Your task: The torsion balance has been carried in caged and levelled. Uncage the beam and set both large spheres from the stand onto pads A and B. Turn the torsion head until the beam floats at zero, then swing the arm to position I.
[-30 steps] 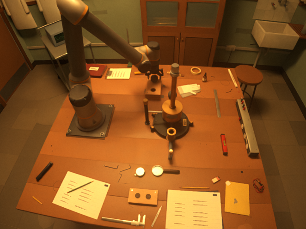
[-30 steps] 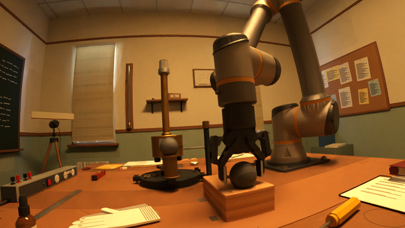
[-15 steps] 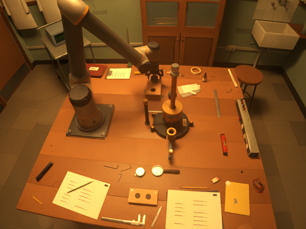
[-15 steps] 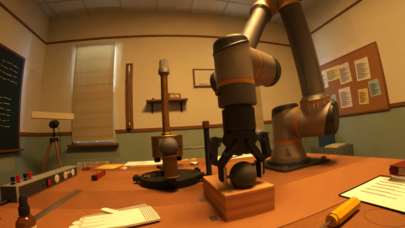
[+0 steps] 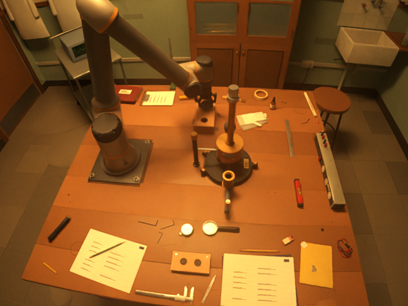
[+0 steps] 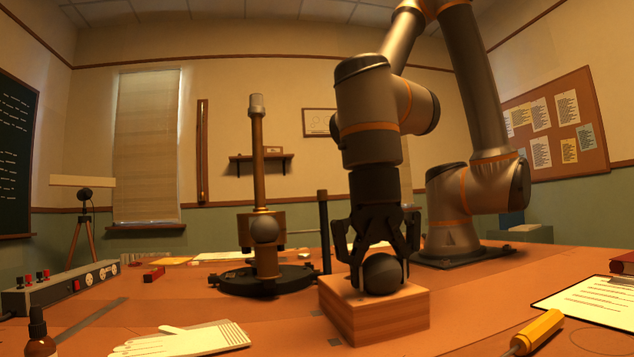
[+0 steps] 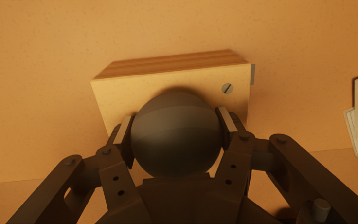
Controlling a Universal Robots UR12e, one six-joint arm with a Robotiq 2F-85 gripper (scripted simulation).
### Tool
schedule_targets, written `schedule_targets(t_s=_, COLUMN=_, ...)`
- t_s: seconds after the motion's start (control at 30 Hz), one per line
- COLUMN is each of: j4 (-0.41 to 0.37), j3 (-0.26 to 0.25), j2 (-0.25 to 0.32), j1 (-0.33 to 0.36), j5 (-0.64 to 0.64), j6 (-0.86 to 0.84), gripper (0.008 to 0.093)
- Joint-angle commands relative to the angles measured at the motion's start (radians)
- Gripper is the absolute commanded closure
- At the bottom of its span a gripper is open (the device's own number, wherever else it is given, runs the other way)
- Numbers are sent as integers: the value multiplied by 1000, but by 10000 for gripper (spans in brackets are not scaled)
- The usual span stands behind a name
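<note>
A dark large sphere (image 6: 381,273) (image 7: 176,133) rests on the wooden stand (image 6: 373,310) (image 5: 204,121) at the far side of the table, behind the torsion balance (image 5: 230,150) (image 6: 261,248). The stand's other seat (image 5: 204,120) is an empty hole. Another dark sphere (image 6: 265,228) sits at the balance's brass housing, beside the tall column with its grey torsion head (image 5: 233,90) (image 6: 256,104). The swing arm with a brass ring pad (image 5: 228,176) points toward the near side of the table. My gripper (image 6: 380,266) (image 7: 175,126) stands over the stand, straddling the sphere, its fingers closed on the sphere's sides.
The dark post (image 5: 195,149) (image 6: 324,235) stands just left of the balance, close to the stand. White gloves (image 5: 252,119) (image 6: 186,339) lie right of the stand, a screwdriver (image 6: 534,332) and clipboard (image 5: 158,98) nearby. A ruler (image 5: 289,137), power strip (image 5: 329,169) and papers lie farther off.
</note>
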Motion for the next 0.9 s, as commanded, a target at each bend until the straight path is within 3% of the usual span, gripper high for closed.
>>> schedule_targets(t_s=0.0, j4=-3, j3=-2, j2=1, j1=-1, j5=-1, j6=0, gripper=379)
schedule_targets(t_s=0.87, j4=-3, j3=-2, j2=1, j1=-1, j5=-1, j6=0, gripper=899)
